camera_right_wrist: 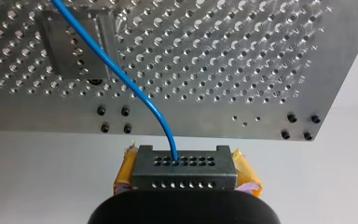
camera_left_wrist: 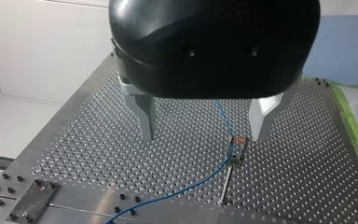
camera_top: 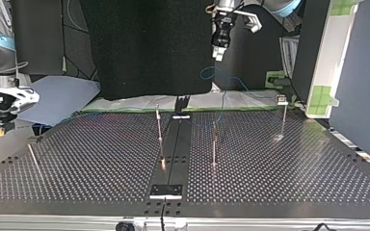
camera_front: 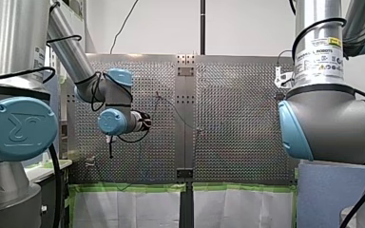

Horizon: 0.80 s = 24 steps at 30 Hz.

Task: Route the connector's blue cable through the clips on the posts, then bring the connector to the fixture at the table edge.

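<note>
Blue cable [camera_right_wrist: 130, 86] leaves the dark grey, hole-studded connector block [camera_right_wrist: 184, 168], pinched between the yellow pads [camera_right_wrist: 247, 173] of my right arm's jaws, off the perforated metal table [camera_right_wrist: 242, 70] at the top view's 9 o'clock. My left arm's metal jaws stand spread over a thin clip-topped post [camera_left_wrist: 228, 177], the cable passing its clip.

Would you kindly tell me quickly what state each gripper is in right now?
Left gripper: open, holding nothing.
Right gripper: shut on the connector, with the blue cable running out of it.
</note>
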Available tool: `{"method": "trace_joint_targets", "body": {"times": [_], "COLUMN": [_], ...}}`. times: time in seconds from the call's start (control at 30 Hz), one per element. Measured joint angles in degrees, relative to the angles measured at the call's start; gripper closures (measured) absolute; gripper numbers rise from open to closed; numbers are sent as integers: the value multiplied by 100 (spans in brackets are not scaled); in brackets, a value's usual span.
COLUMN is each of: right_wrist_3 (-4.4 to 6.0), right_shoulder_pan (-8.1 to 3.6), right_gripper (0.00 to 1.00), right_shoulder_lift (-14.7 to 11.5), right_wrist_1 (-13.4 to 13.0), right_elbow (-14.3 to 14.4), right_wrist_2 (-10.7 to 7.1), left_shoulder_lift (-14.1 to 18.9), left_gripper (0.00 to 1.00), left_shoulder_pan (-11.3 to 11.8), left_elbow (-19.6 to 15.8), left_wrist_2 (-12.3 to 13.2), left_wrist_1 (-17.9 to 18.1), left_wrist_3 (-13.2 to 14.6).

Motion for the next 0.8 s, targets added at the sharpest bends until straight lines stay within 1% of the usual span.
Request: {"method": "trace_joint_targets", "body": {"times": [0.17, 0.27, 0.37, 0.4, 0.57, 0.8], "right_wrist_3": [-94, -147, -224, -235, -307, -466], "right_shoulder_pan": [-27, -32, -22, -19, -4, -1], "right_gripper": [100, 100, 100, 100, 100, 100], "right_shoulder_lift": [37, 111, 229, 251, 396, 557], "right_wrist_1": [-4, -8, -17, -18, -33, -109], "right_elbow": [-1, 0, -1, -1, -6, -10], "right_wrist_2": [-231, -360, -506, -533, -805, -1112], "left_shoulder_lift": [2, 1, 1, 0, 1, -2], "left_gripper": [0, 0, 0, 0, 0, 0], "left_shoulder_pan": [22, 28, 35, 37, 54, 86], "left_elbow": [1, 2, 2, 2, 1, 2], "left_wrist_2": [5, 5, 8, 9, 11, 6], "left_wrist_1": [-45, -54, -58, -58, -74, -104], "left_wrist_3": [30, 39, 42, 43, 43, 43]}}
